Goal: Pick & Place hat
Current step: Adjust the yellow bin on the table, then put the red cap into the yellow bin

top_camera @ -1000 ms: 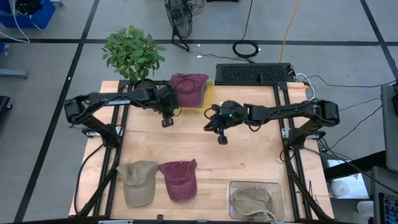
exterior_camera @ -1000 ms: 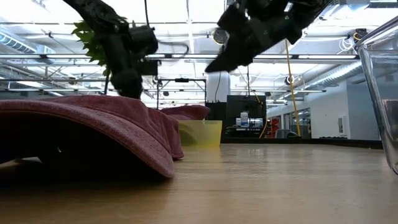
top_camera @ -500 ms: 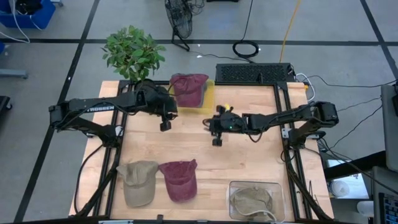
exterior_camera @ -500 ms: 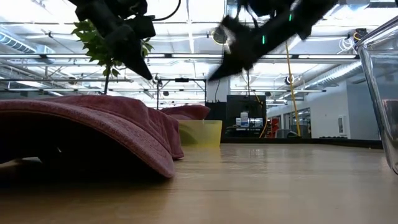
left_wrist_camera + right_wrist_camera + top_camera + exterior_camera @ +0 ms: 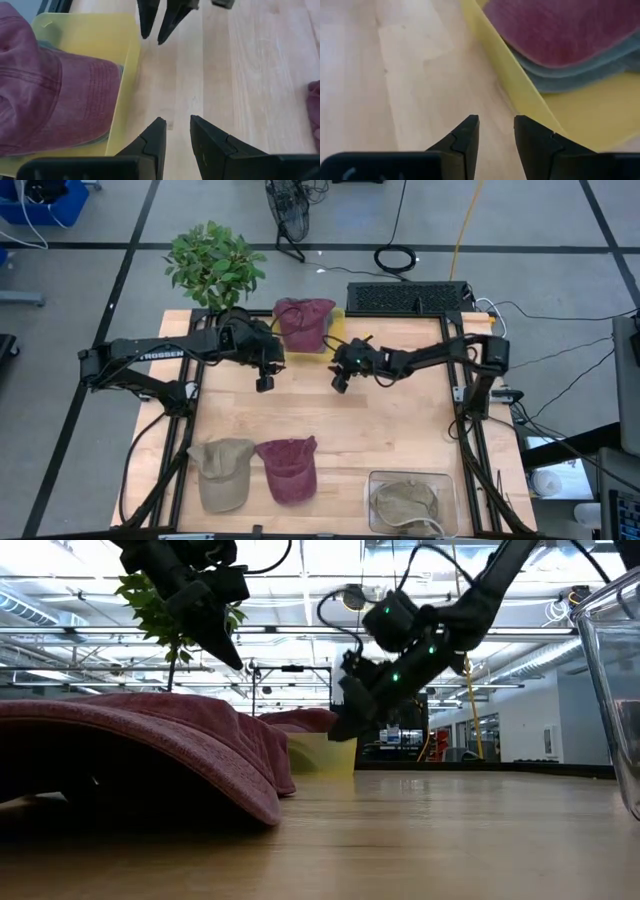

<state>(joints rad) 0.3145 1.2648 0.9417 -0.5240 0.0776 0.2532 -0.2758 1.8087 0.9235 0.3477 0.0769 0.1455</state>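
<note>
A maroon hat [image 5: 303,320] lies on top of a yellow bin [image 5: 336,330] at the table's far edge, and in the right wrist view a grey-blue hat [image 5: 580,75] shows under it. My left gripper [image 5: 264,383] hangs open just left of the bin, over bare wood. My right gripper [image 5: 339,385] is open just near of the bin's right corner, fingers pointing toward it. In the left wrist view the bin [image 5: 125,75] and the maroon hat [image 5: 50,100] lie to the left of the open fingers [image 5: 176,120]. The right wrist view has the bin's rim [image 5: 520,95] just beyond the fingertips [image 5: 495,119].
At the near edge lie a tan hat [image 5: 222,472] and a second maroon hat [image 5: 288,468], which fills the low view's left [image 5: 150,750]. A clear container [image 5: 410,502] holds another tan hat. A potted plant [image 5: 213,265] stands beyond the far left corner. Bare wood lies mid-table.
My right gripper has moved from the table's middle toward the far edge and the yellow bin, and has come down lower. My left gripper has tipped further from upright while staying beside the bin. No hat has moved.
</note>
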